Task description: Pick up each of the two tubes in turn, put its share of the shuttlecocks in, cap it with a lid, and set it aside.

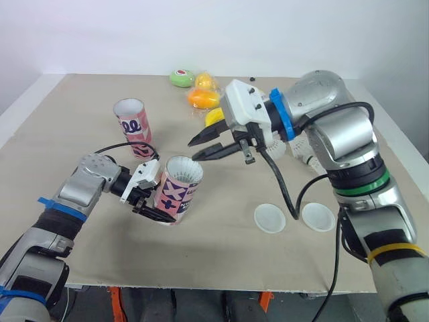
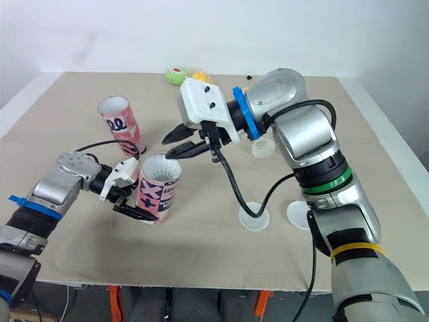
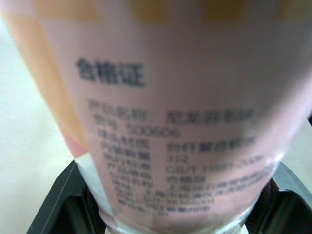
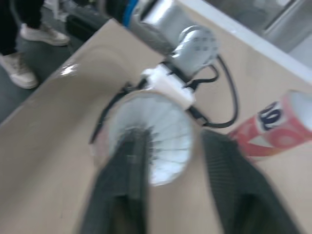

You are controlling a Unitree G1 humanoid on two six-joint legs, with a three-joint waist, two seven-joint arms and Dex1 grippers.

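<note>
My left gripper (image 1: 153, 198) is shut on the pink patterned tube (image 1: 179, 189), which stands upright near the table's front. Its printed label (image 3: 165, 126) shows between black fingers (image 3: 53, 209) in the left wrist view. My right gripper (image 1: 200, 148) hovers open just above and behind the tube's mouth. In the right wrist view the white ribbed skirt of a shuttlecock (image 4: 158, 129) sits inside that mouth. A second pink tube (image 1: 132, 124) stands open at the back left. Loose white shuttlecocks (image 2: 261, 149) lie under my right forearm. Two white lids (image 1: 269, 218) (image 1: 318, 217) lie flat to the right.
Toy fruits sit at the back of the table: a green one (image 1: 181, 78), an orange one (image 1: 203, 98) and yellow ones (image 1: 214, 116). Black cables (image 1: 285, 194) hang from my right arm over the lids. The table's front edge (image 1: 201, 285) is close.
</note>
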